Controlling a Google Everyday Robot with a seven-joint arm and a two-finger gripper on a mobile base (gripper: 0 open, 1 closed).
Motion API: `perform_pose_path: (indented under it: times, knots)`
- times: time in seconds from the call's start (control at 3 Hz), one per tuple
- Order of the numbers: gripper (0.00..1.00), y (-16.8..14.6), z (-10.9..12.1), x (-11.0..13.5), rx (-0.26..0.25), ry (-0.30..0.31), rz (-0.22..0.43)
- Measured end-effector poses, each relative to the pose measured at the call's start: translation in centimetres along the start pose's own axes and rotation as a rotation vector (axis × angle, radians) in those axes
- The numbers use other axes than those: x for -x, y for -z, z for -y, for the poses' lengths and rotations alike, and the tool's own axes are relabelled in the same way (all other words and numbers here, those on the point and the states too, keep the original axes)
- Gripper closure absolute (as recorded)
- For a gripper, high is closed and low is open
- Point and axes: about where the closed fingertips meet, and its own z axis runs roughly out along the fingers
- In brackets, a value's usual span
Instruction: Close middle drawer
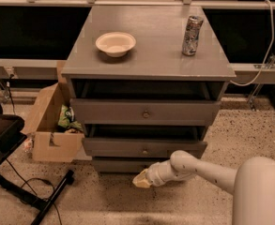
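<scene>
The pincer (141, 179) hangs low by the floor (104, 198). It is together. The middle drawer (145, 147) is just above it, sticking out a little.

Bowl (116, 43), can (192, 29), cardboard box (57, 147)

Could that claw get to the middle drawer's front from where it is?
Probably yes: the claw hangs low in front of the cabinet, just below the middle drawer, and nothing stands between them.
</scene>
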Motion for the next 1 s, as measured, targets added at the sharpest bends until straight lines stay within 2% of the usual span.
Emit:
perform_pose_path:
  times: [0.33, 1.0]
  knots:
    - [1.00, 0.1, 1.3, 0.1, -0.034, 0.000, 0.005]
    - [1.00, 4.4, 8.7, 2.0, -0.226, -0.014, -0.037]
